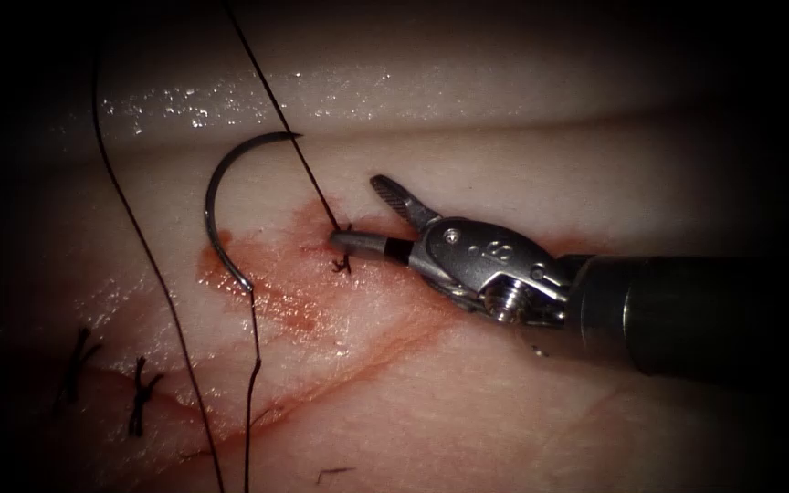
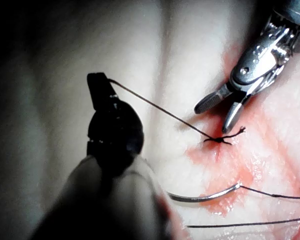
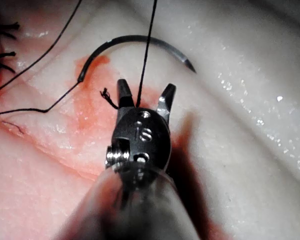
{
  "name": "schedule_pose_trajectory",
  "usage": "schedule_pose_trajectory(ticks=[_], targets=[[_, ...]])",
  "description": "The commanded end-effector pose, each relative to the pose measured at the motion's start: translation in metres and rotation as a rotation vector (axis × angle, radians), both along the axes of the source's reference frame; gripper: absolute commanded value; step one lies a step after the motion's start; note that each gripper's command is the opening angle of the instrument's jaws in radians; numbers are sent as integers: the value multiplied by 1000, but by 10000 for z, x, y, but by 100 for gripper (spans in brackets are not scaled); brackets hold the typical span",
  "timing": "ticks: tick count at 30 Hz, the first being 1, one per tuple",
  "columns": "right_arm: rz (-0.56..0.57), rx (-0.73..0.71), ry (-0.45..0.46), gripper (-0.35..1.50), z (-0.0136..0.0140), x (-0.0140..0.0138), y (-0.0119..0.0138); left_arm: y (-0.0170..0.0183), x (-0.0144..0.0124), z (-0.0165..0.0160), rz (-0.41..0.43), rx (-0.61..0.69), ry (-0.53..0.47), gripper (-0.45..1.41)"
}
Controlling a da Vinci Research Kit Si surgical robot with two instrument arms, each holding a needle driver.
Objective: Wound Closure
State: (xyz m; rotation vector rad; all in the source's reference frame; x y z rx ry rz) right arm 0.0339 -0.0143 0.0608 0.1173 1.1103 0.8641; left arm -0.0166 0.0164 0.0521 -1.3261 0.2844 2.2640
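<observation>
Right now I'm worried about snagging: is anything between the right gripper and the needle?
Yes. The taut thread rising from the knot runs between the open right gripper and the needle, which lies free on the tissue, left of the knot. The left gripper holds that thread.

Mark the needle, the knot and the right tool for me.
Needle [image 1: 209, 205], endoscope view: mid-curve, lying free on the tissue.
Knot [image 1: 343, 245], endoscope view: where the taut thread meets the tissue.
Right tool [image 1: 367, 219], endoscope view: between its open jaws.
</observation>
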Motion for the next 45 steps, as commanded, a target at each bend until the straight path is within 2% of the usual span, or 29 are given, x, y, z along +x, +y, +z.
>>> schedule_pose_trajectory(ticks=[1,5,15,20,23,33,37,38,39,40,41,45], targets=[[9,4,4,123,10,13,1,2,-7,5,-2,-2,-1,-45],[18,2,-2,126,20,24,1,-2,-15,6,-3,-8,-7,-45],[9,6,19,126,22,45,4,-9,-23,2,1,-17,-17,-45],[0,10,36,125,26,52,8,-13,-26,-7,5,-15,-26,-45],[2,7,37,130,30,59,10,-13,-30,-12,12,-15,-43,-45],[-23,-4,65,125,40,84,7,-12,-37,-14,26,-16,-79,-45],[-51,-7,83,98,46,89,7,-15,-36,-17,29,-21,-77,-45],[-53,-7,82,74,46,89,6,-15,-37,-17,29,-21,-77,-45],[-58,-5,79,24,47,89,5,-15,-37,-18,29,-21,-77,-45],[-63,-9,57,-35,47,89,3,-16,-37,-19,29,-21,-78,-45],[-68,-8,23,-35,47,90,1,-17,-37,-20,30,-21,-78,-45],[-38,-10,-10,-35,42,89,0,-18,-37,-22,32,-25,-76,-45]])
